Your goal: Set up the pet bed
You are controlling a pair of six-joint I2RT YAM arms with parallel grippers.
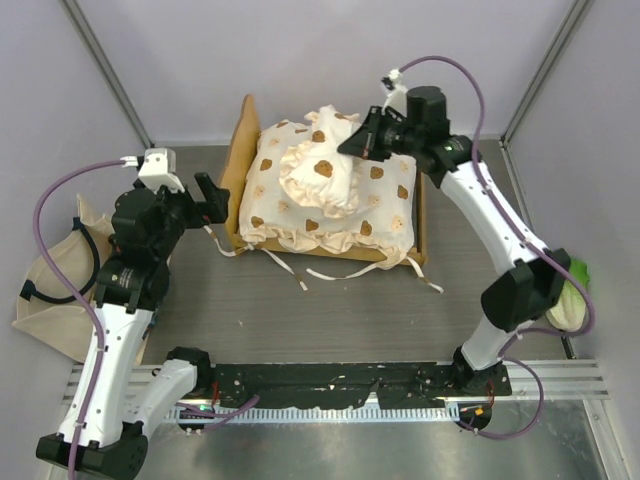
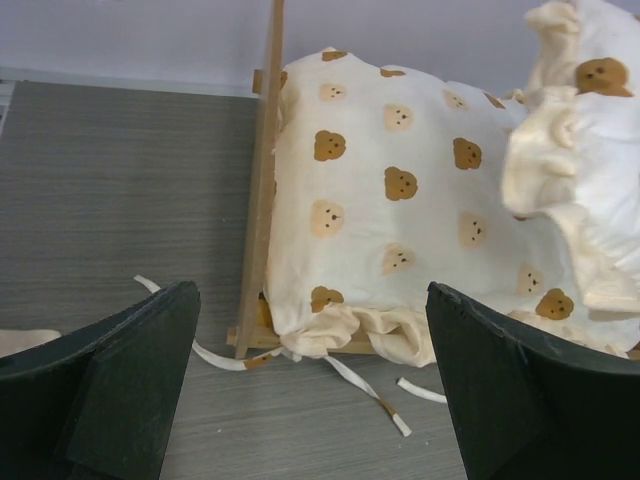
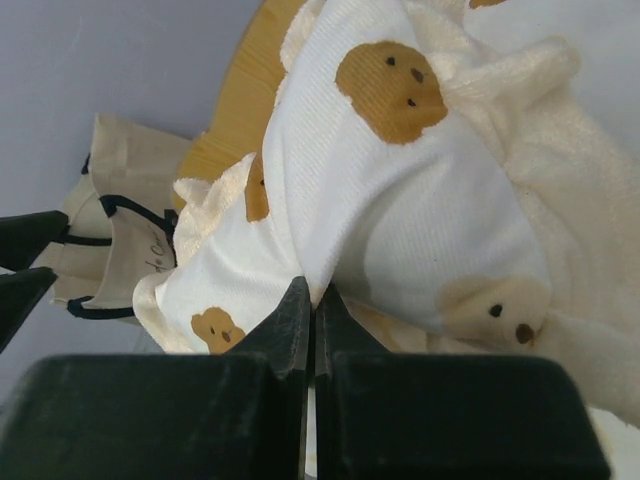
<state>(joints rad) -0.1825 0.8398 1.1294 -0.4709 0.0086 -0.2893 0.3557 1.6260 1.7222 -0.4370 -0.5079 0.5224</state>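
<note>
Your pet bed (image 1: 241, 160) sits back-centre on the table (image 1: 330, 320), scalloped headboard at the L end, low wood rail at the R end. Its far side is close to the rear wall (image 1: 300, 50), so there's little room behind it. The room is on the near side: a wide band of bare grey tabletop runs btw the bed's front edge and the arm bases, crossed by loose white ties (image 1: 300, 272) trailing off the cushion (image 1: 285, 215). That bear-print cushion fills the frame and bulges over the front and R edges.

L side: the tote bag (image 1: 50, 290) lies at the table's L edge beside the L arm, well apart from the bed. R side: the green toy (image 1: 580, 272) is tucked at the R edge behind the R arm's elbow, also well apart.

L gripper (image 1: 218, 197) hovers just outside the headboard, near its front corner, fingers (image 2: 120, 380) spread wide w/ nothing btw them. Its wrist view looks at the cushion's front L corner, and it's apart from wood and fabric.

R gripper (image 3: 312, 300) is over the bed's back R part, fingers pressed together and pinching a fold of the small pillow (image 1: 320, 178), a ruffled bear-print one. The pillow hangs bunched from the gripper above the cushion, roughly mid-bed, w/ the gripped corner raised toward the back R. Whether its lower end touches the cushion you can't tell from these views
</note>
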